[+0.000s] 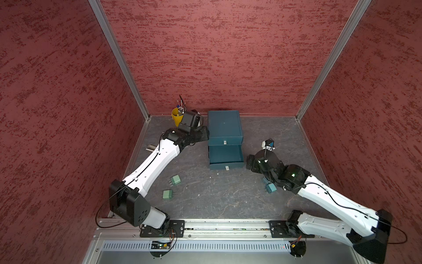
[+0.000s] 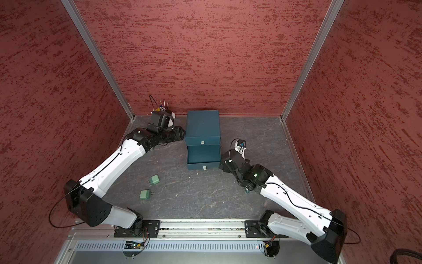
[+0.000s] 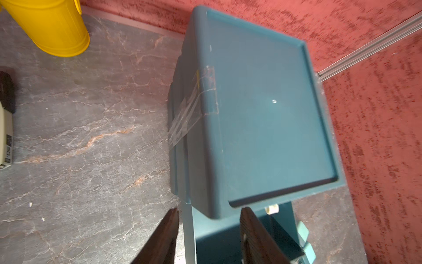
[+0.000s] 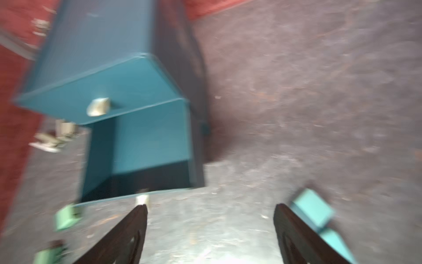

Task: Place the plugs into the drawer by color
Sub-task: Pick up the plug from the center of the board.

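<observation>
**Front edge.** The mounting rail (image 1: 228,225) carrying both arm bases lies nearest.

**Left side.**
- The left claw (image 3: 210,210) hangs just beside the near upper corner of the teal drawer cabinet (image 1: 225,124). Its fingers stand partly apart and clamp nothing.
- A yellow pen cup (image 1: 176,116) stands behind this claw, near it.
- A metal stapler (image 1: 150,148) lies beside the forearm, partly hidden.
- Two green plugs (image 1: 175,180) (image 1: 167,194) lie on the mat well back from the left claw, toward its base. They are near each other and not touching.

**Centre.** The cabinet's upper drawer is shut. The lower drawer (image 1: 226,165) stands pulled out, and its floor looks bare in both top views.

**Right side.**
- The right claw (image 4: 211,206) hovers just off the front corner of the open drawer. Its fingers are spread wide and empty.
- The wrist view is blurred but shows two teal plugs (image 4: 312,209) just outside one finger.
- In a top view the teal plugs (image 1: 271,188) lie half under that wrist.
- The brownish-pink pair cannot be found with confidence.

**Assessment.** The drawer is ready and no plug is stowed, so the step in hand appears to be the first pick. The next move calls for the right claw to centre over the nearest teal plug, descend, and close across its flat sides clear of the prongs. The two teal plugs lie close together, which risks nudging the second.
</observation>
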Robot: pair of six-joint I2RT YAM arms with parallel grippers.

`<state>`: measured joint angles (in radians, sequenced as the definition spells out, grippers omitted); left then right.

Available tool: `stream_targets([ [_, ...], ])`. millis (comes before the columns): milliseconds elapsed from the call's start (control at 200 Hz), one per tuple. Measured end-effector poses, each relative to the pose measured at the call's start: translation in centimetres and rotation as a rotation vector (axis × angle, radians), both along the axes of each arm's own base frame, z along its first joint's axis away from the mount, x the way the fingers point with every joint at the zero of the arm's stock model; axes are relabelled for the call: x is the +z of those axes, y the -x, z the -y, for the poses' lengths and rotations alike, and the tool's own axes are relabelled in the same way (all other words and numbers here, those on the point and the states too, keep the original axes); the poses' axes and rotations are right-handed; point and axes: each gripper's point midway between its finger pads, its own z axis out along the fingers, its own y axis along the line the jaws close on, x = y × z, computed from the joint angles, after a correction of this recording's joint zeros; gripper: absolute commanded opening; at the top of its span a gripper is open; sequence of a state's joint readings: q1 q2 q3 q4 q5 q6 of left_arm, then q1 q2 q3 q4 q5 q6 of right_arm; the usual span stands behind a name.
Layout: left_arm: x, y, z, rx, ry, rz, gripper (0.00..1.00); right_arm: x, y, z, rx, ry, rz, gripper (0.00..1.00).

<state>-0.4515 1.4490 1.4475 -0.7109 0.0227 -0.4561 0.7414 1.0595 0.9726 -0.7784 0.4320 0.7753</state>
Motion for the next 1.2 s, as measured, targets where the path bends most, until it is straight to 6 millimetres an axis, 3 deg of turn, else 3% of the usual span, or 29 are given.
stream_targets([
  [160,2.4,1.1,-0.6,0.003,0.026,0.049,0.49,-2.5,-0.7,5.5,-0.131,0.004,-0.118,0.83],
  [301,3.2,2.1,-1.1,0.009,0.041,0.066,0.49,-6.6,-0.1,7.6,-0.175,-0.010,-0.259,0.81],
  [436,1.8,3.8,-1.9,0.020,0.041,0.043,0.50,-11.3,1.4,8.2,-0.184,-0.012,-0.409,0.78],
  [546,0.3,4.8,-2.4,0.024,0.030,0.015,0.51,-13.6,1.9,8.5,-0.195,-0.033,-0.480,0.76],
  [852,-2.5,6.0,-3.0,0.031,0.014,-0.045,0.51,-15.7,0.7,7.9,-0.193,-0.062,-0.515,0.74],
  [1197,-4.3,6.6,-2.6,0.017,0.027,-0.086,0.53,-17.5,0.1,7.7,-0.203,-0.059,-0.539,0.66],
])
